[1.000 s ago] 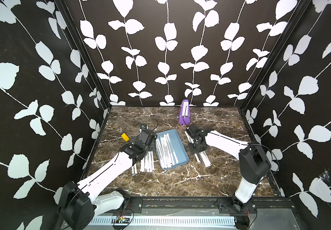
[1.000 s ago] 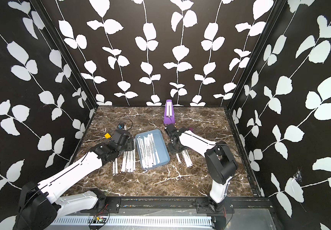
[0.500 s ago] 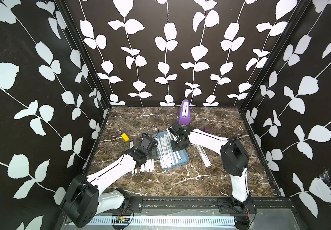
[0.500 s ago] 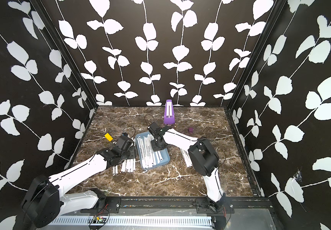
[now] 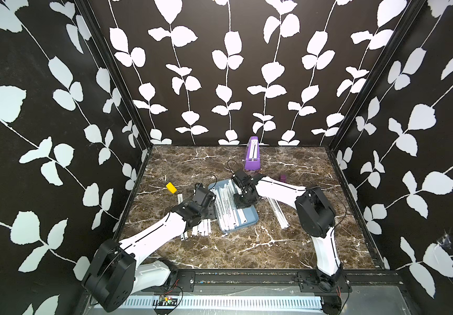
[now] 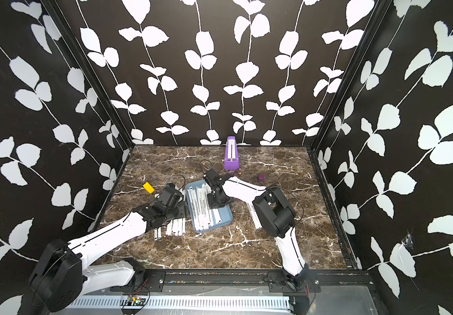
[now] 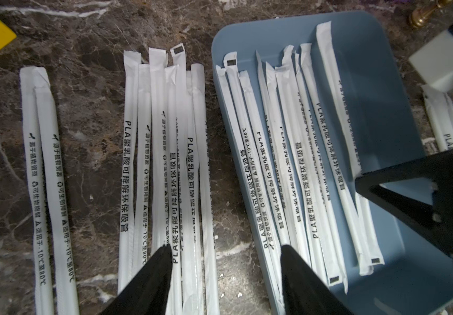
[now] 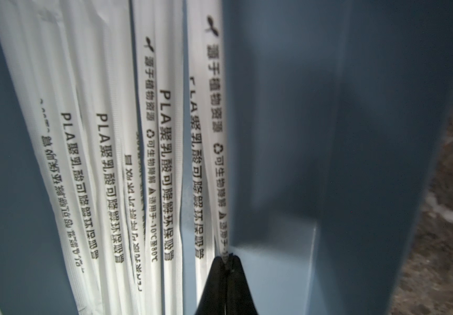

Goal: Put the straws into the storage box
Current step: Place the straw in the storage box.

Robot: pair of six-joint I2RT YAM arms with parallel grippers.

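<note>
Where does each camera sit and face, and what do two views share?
Top views: high in front, looking down on the table; left arm, right arm show.
Left wrist: above loose straws, facing down; open left gripper shows.
Right wrist: low over the storage box; right gripper, shut on a straw, shows.
Shared: the storage box, everywhere.
</note>
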